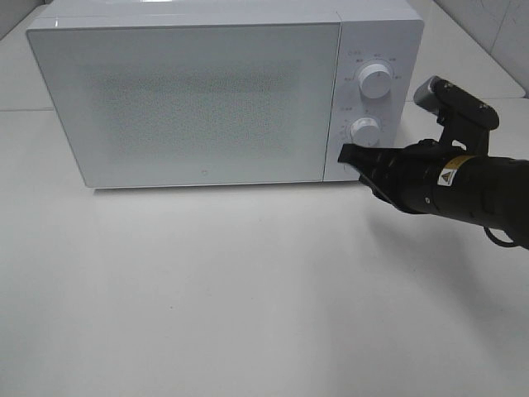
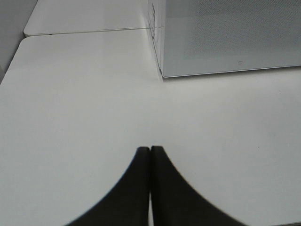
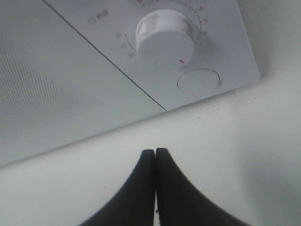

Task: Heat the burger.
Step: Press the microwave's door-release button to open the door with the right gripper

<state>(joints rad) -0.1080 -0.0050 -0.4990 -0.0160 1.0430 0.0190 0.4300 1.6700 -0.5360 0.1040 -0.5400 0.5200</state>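
The burger shows in none of the three views, and where it lies cannot be told: the door [image 1: 186, 103] of the one microwave [image 1: 207, 12] is shut, and its speckled, frosted panel lets nothing through. The microwave is a boxy white appliance with smooth, glossy faces. Its control strip carries two round white knobs, an upper knob [image 1: 375, 81] and a lower knob [image 1: 364, 131], each ringed with fine printed marks, and one flat round button [image 3: 198, 80] beneath the lower knob. Of the two grippers, the right gripper [image 1: 346, 154] sits low by the microwave's front right corner, near that button. Its tapered matte black fingers are pressed together with nothing between them. The left gripper [image 2: 150, 149] hangs over bare table [image 1: 248, 306], well clear of the microwave's left corner, its curved black jaws likewise closed and empty. The table is plain, smooth and white.
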